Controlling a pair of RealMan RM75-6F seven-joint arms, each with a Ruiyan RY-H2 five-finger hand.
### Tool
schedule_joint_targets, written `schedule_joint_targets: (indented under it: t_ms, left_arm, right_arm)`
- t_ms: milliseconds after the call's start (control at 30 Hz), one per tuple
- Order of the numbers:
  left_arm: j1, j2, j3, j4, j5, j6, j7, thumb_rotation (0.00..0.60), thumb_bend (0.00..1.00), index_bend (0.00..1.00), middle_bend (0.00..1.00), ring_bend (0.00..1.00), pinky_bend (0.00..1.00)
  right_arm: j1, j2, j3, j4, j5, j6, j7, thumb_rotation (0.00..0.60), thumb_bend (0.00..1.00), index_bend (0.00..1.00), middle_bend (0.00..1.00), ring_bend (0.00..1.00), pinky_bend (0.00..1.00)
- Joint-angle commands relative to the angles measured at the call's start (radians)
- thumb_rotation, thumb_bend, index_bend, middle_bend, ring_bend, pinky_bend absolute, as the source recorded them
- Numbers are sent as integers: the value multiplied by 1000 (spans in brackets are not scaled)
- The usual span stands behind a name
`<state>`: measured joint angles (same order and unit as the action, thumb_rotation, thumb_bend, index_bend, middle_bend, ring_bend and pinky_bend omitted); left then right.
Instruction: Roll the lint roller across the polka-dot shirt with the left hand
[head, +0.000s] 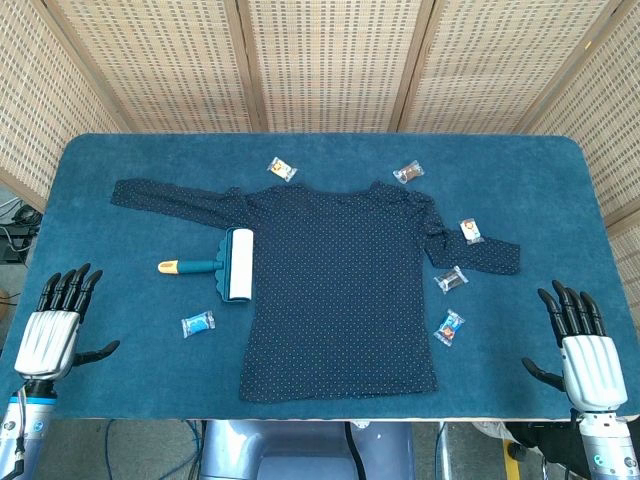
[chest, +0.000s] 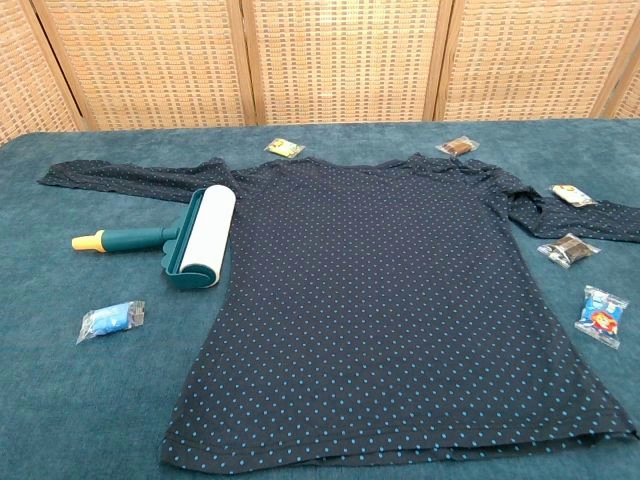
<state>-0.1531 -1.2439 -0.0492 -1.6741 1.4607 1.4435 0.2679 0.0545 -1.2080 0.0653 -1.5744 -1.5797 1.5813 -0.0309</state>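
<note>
The dark polka-dot shirt (head: 345, 290) (chest: 380, 300) lies flat in the middle of the blue table, sleeves spread to both sides. A lint roller (head: 228, 264) (chest: 190, 241) with a white roll, teal frame and yellow-tipped handle lies at the shirt's left edge, handle pointing left. My left hand (head: 58, 322) hovers at the front left edge of the table, fingers apart, holding nothing, well left of the roller. At the front right edge my right hand (head: 580, 338) is open too. Neither hand shows in the chest view.
Several small wrapped snacks lie around the shirt: a blue one (head: 197, 323) (chest: 110, 320) in front of the roller, two at the back (head: 282, 168) (head: 406, 172), and others by the right sleeve (head: 452, 279) (head: 449, 326). A wicker screen (head: 330, 60) stands behind the table.
</note>
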Motion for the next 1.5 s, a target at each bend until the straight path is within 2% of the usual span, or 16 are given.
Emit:
schedule_joint_targets:
  t_ms: [33,967,1233,1333,1367,1433,1500]
  left_arm:
    - [0,0,0,0,0,0,-1,600,0,0,0,0,0]
    - [-7,7,-2,-4,-15,-18,-11,600,0,0,0,0,0]
    - [-26,16,-22,-24,-32,-35,-1,600,0,0,0,0,15]
    - [-57,29,-44,-43,-59,-76,32,600,0,0,7,29,118]
    - [-68,31,-53,-45,-69,-87,46,600,1,0,55,95,197]
    - [-95,30,-74,-43,-91,-112,79,600,5,0,220,269,352]
    - [-125,24,-97,-37,-112,-140,100,600,8,0,451,463,506]
  right_arm:
    - [0,-1,0,1,0,-1,0,600,77,0,0,0,0]
    - [3,-3,1,10,6,-10,19,600,77,0,0,0,0]
    - [4,-1,4,9,18,-19,27,600,77,0,0,0,0]
    - [6,-2,4,11,21,-23,29,600,78,0,0,0,0]
    - [6,-2,4,12,21,-24,30,600,77,0,0,0,0]
    - [7,-3,4,14,22,-27,32,600,77,0,0,0,0]
    - [8,-4,4,15,24,-31,33,600,77,0,0,0,0]
